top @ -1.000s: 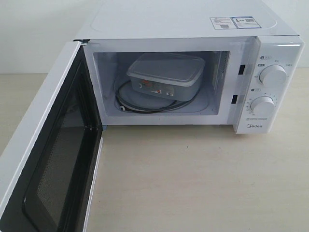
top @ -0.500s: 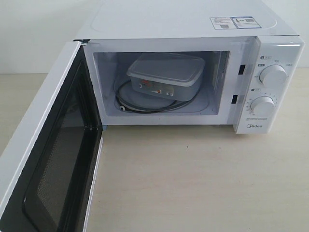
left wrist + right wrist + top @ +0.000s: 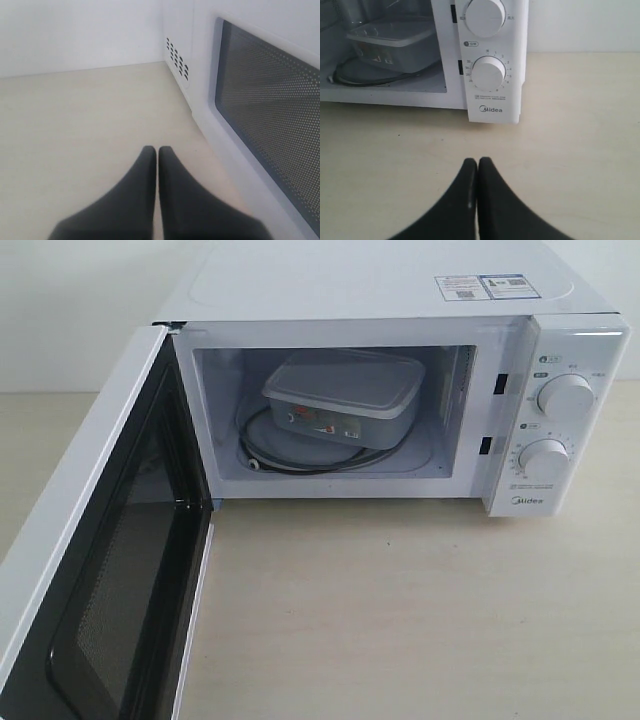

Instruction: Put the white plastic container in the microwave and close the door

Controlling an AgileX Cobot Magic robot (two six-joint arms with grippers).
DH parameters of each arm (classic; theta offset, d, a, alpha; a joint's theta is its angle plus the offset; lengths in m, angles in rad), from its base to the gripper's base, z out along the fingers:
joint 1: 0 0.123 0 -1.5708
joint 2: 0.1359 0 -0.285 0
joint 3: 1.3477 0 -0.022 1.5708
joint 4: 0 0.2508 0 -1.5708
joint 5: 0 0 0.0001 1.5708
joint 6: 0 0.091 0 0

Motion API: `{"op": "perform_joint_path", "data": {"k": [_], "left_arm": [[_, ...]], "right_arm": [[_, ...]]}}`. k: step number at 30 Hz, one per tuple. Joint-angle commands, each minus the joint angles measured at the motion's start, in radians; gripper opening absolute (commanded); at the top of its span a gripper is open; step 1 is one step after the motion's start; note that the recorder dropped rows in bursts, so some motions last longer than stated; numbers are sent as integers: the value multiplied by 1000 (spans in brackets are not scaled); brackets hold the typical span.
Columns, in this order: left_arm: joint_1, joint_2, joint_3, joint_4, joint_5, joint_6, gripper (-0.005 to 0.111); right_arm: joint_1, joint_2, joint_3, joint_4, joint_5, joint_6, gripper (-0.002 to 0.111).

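Note:
The white plastic container [image 3: 342,395] rests inside the microwave [image 3: 400,300] on the glass turntable [image 3: 300,455], its red-and-white label facing out. It also shows in the right wrist view as the container [image 3: 390,42]. The door [image 3: 100,570] hangs wide open at the left, dark window inward; its outer face and window [image 3: 270,115] fill one side of the left wrist view. My left gripper [image 3: 157,150] is shut and empty, beside the door's outer face. Also shut and empty, my right gripper [image 3: 477,161] hovers over the table in front of the dial panel [image 3: 490,72]. Neither gripper appears in the exterior view.
A pale wooden table [image 3: 400,620] spreads in front of the microwave. A white wall [image 3: 80,310] stands behind. Vent holes [image 3: 177,57] mark the microwave's side in the left wrist view. The two round dials [image 3: 565,395] sit on the right panel.

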State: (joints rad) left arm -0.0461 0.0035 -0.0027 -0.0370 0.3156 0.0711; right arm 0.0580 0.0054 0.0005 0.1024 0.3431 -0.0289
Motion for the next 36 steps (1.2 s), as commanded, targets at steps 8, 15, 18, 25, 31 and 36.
{"op": "perform_joint_path", "data": {"k": [8, 15, 18, 25, 31, 36], "left_arm": [[3, -3, 3, -1, -21, 5, 4], [3, -3, 3, -16, -875, 5, 4], [3, -3, -78, -203, -1008, 31, 4], [3, 230, -496, -637, -305, 663, 4], [3, 539, -688, -633, -35, 715, 4], [3, 693, -720, -635, -121, 715, 4]], "right_arm": [[35, -5, 0, -4, -3, -6, 0], [35, -5, 0, -4, -3, -6, 0], [35, -5, 0, -4, 8, -3, 0], [35, -5, 0, -4, 5, -3, 0], [35, -5, 0, -4, 5, -3, 0], [35, -5, 0, -4, 5, -3, 0]]}}
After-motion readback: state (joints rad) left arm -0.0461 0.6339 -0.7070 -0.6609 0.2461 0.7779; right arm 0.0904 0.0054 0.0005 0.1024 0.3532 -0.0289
